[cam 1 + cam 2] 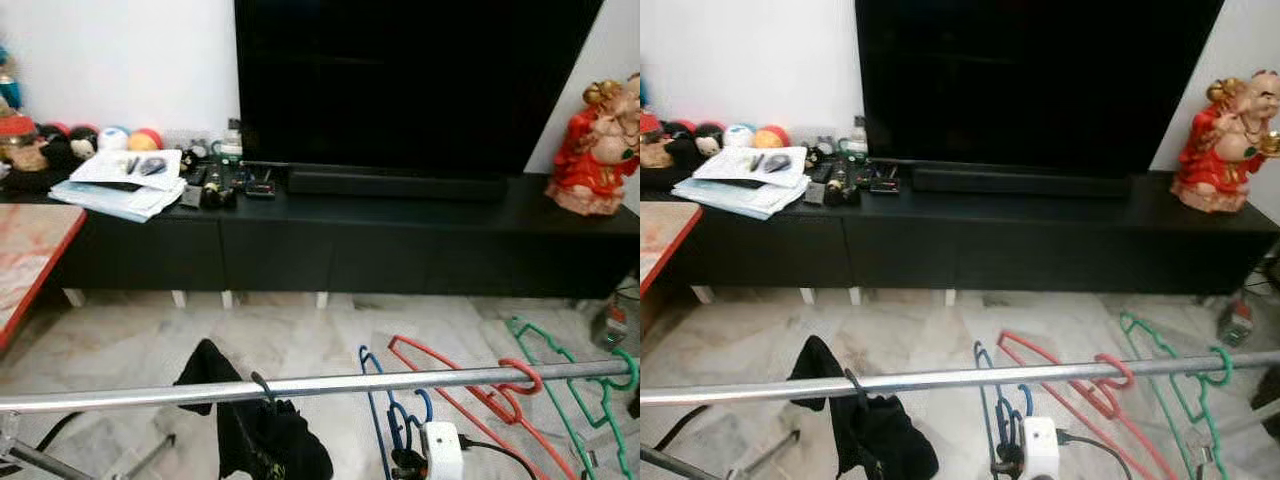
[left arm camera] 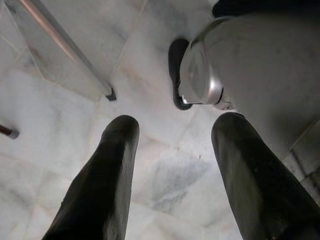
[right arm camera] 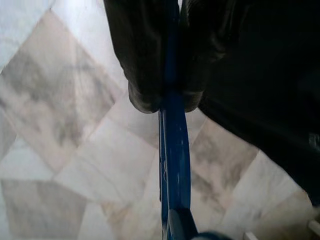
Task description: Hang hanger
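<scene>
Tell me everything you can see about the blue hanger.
The blue hanger is thin and looks like plastic, with looped, curved parts. It stands roughly upright below the silver rail, between a hanging black garment and the red hanger. The right gripper pinches its flat blue edge above the marble floor.

Two hangers (red [image 1: 470,395], green [image 1: 570,390]) on one rail [image 1: 150,395], the blue one below it.

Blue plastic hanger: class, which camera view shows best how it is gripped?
The right wrist view: the right tool has its black fingers pinched on the blue plastic hanger. Both eye views show its blue frame below the silver metal rail. The left wrist view shows marble floor.
</scene>
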Motion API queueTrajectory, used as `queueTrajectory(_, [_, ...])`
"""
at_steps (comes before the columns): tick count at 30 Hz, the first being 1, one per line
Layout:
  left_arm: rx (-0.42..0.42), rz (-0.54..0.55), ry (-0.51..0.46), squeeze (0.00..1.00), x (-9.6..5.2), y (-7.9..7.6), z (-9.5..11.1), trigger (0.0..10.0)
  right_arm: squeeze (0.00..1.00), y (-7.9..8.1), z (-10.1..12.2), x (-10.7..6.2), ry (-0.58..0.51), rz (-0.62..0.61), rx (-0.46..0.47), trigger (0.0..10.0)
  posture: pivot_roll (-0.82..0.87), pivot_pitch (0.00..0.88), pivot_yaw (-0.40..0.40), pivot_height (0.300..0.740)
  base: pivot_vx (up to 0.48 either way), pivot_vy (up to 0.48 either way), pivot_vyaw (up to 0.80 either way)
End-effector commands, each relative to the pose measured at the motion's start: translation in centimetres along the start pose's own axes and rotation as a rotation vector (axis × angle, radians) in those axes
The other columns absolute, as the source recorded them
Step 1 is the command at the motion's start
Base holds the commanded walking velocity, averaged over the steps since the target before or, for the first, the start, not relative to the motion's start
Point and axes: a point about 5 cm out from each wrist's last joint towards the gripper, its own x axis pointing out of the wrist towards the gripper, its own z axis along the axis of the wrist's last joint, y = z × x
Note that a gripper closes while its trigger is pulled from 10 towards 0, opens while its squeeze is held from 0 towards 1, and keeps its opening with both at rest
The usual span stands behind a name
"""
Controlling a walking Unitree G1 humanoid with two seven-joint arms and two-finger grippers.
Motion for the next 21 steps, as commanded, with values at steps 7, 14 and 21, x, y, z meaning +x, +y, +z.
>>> queueTrajectory(7, [0.005, 0.003, 0.01, 0.0, 0.0, 0.0, -0.4, 10.0, 0.0, 0.1, 0.0, 0.0, -0.011, 0.002, -0.004, 10.0, 0.13, 0.0, -0.067, 0.74, -0.232, 0.0, 0.0])
queueTrajectory(14, [0.02, 0.0, 0.016, 0.0, 0.0, 0.1, -0.4, 10.0, 0.0, 0.1, 0.5, -0.1, -0.055, 0.032, -0.033, 10.0, 0.12, 0.0, -0.062, 0.74, 0.0, 0.0, 0.0])
queueTrajectory(21, [0.025, 0.001, 0.015, 0.0, -0.1, 0.1, -0.4, 10.0, 0.0, -0.2, 2.2, 0.1, -0.124, 0.024, -0.067, 10.0, 0.12, 0.0, -0.06, 0.74, 0.0, 0.0, 0.0])
